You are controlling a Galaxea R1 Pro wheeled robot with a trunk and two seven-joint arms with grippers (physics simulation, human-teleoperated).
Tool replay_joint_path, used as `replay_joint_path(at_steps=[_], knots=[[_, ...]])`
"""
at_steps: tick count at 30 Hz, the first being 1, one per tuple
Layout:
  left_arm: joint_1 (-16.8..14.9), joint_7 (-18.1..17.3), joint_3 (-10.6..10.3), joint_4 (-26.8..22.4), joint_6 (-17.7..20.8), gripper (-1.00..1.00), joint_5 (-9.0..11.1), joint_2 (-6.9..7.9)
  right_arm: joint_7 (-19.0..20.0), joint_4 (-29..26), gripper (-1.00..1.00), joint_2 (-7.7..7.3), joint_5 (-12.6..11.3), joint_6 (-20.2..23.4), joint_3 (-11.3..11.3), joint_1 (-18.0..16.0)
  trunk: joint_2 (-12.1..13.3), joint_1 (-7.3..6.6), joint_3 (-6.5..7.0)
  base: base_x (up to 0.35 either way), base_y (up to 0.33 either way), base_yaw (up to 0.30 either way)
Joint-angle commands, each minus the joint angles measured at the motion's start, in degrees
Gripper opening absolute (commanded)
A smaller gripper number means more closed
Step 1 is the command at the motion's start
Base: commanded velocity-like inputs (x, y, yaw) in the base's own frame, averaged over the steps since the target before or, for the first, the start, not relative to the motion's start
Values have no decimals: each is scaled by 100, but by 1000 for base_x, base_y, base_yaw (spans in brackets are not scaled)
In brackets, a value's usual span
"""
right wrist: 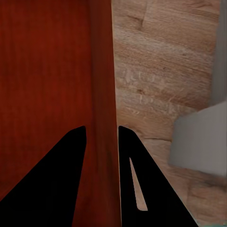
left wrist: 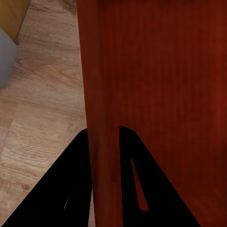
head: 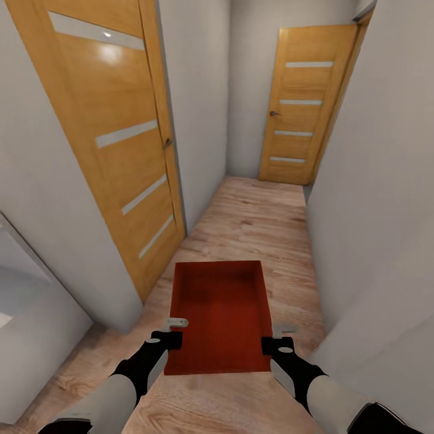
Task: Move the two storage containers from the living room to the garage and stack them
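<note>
Transport step — storage container (head: 220, 313) carried over the hallway's wood floor (head: 253, 217), left end effector (head: 173, 330) and right end effector (head: 278, 336) each clamped on a side wall. Next, presumably: reaching the garage — keeping both grips level.

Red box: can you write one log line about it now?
place: wood-floor hallway | storage container carried | left gripper on its wall | right gripper on opposite wall

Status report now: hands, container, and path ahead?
Left hand shut on container wall; right hand likewise. Hallway ahead, far door open.
</note>
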Motion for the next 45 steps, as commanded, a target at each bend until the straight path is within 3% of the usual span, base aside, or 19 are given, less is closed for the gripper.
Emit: replay_joint_path(at_steps=[1,28,45], knots=[[3,45,-108,38,34,-100,10,-18,-56,-8,-100,3,80,-19,-50,-10,-5,4,-5,323,0,0],[3,45,-108,30,36,-100,10,-18,-56,-8,-100,3,80,-21,-57,-10,-5,4,-5,323,0,-2],[3,45,-108,30,36,-100,10,-18,-56,-8,-100,3,80,-21,-59,-10,-5,4,-5,323,0,-246]])
